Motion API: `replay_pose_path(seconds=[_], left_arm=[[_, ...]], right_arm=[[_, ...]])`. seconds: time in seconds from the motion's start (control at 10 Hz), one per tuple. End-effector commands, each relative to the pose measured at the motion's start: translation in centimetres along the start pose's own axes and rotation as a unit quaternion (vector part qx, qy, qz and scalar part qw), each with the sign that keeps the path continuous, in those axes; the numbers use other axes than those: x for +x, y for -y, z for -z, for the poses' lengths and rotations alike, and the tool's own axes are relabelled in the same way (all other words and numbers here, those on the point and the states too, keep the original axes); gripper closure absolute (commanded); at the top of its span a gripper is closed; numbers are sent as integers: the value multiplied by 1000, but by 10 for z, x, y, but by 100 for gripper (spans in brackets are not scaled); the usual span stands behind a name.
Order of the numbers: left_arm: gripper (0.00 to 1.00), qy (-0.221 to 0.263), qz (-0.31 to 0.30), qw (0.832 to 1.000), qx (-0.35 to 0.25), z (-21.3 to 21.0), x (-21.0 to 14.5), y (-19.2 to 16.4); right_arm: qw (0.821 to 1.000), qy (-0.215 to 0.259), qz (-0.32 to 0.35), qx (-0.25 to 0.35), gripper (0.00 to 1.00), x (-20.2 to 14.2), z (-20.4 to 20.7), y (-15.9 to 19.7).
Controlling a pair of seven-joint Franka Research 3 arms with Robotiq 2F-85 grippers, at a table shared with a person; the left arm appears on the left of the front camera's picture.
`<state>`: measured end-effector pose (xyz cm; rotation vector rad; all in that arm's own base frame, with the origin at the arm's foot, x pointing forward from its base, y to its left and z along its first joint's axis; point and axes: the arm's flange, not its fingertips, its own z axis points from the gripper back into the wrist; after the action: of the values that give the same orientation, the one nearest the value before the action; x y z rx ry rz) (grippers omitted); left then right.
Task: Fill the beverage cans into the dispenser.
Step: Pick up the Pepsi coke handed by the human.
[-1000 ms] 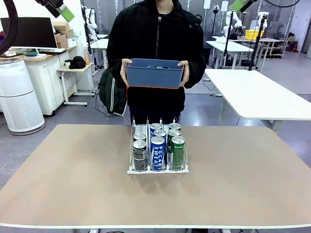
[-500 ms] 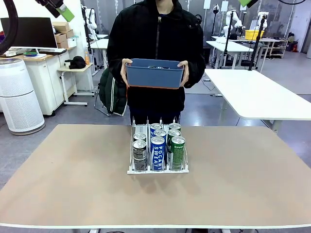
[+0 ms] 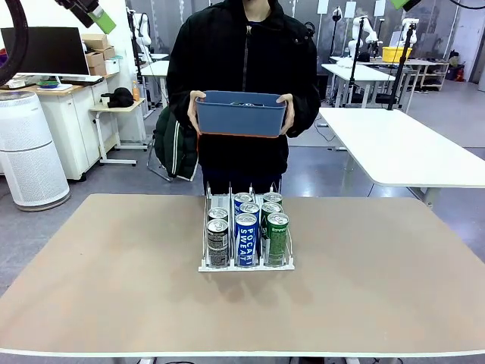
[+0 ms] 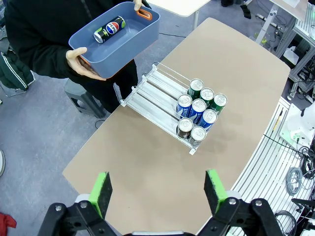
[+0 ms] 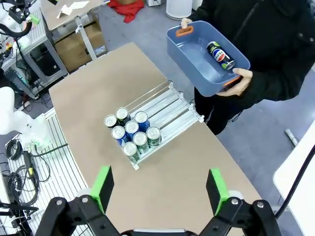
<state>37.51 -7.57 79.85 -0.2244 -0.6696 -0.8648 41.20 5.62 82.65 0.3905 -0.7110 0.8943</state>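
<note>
The dispenser [image 3: 245,267] stands mid-table with several beverage cans [image 3: 246,235] in its three lanes: dark grey, blue and green. From above, the cans [image 4: 199,110] crowd the front end of the dispenser [image 4: 156,92], and its far lanes lie bare. A person holds a blue tub [image 3: 241,117] behind the table, with one dark can [image 4: 109,29] lying in it. My left gripper [image 4: 158,191] hangs open high above the table, at the top left corner [image 3: 97,15] in the front view. My right gripper [image 5: 159,189] is open too, high up and well to the right of the cans [image 5: 132,130] in the front view.
The tan table [image 3: 114,273] has wide bare surface on both sides of the dispenser. The person's hands [image 5: 242,78] grip the tub's ends. A white table [image 3: 402,152] stands beyond at the right. An air purifier [image 3: 26,152] and a desk stand at the far left.
My right gripper has drifted up and to the right at the top edge of the front view. The left gripper, the person, the tub and the cans have not moved.
</note>
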Motion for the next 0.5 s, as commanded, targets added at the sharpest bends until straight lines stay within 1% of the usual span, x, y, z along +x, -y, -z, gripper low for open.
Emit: replay_pose_path(seconds=[0.0,0.4], left_arm=[[0,0,-5,1000,-1,0,-1,0],[0,0,-5,1000,-1,0,-1,0]], right_arm=[[1000,8,-4,-7,0,-7,2,3],[1000,15,8,-19,0,-11,5,0]])
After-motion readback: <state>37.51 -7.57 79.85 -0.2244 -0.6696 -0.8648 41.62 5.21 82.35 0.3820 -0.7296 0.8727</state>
